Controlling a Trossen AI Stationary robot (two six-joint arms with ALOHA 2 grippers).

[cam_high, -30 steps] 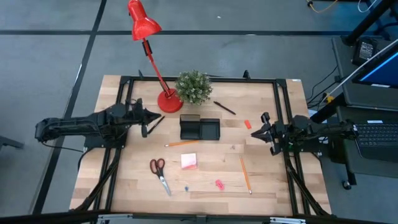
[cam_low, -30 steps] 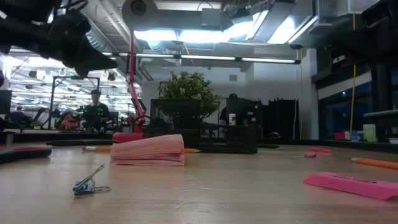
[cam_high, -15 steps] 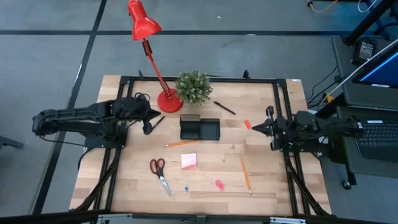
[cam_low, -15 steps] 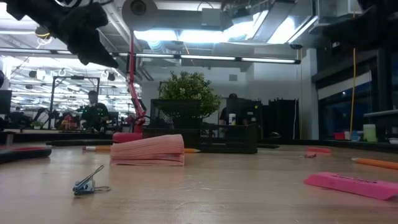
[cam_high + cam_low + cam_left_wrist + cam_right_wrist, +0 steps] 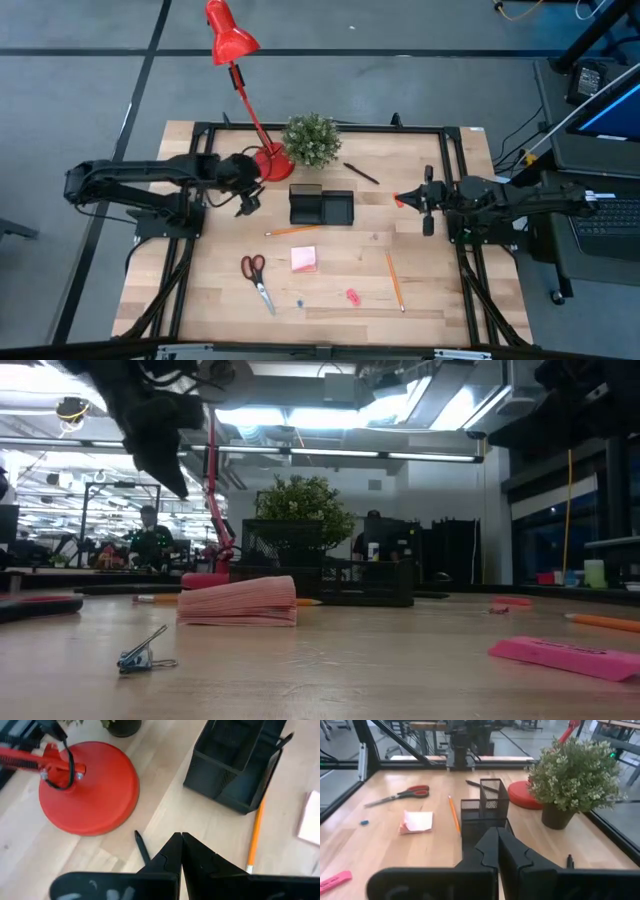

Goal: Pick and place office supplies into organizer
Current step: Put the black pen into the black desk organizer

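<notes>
Left gripper point(image 5: 181, 840), jaws together, is hovering over black pen point(image 5: 142, 847) beside lamp base point(image 5: 90, 787); must open first. Right gripper point(image 5: 427, 201) is waiting, jaws together.

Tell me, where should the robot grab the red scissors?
Probably from straight above, pinching the narrow part of the scissors just below the red handles. They lie flat on the table with the blades closed, so that part is slim enough for the fingers, with bare wood on both sides.

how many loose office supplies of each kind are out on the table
black pens: 2
orange pencils: 2
red-handled scissors: 1
pink sticky-note pad: 1
blue binder clip: 1
small pink or red pieces: 2
total: 9
</notes>
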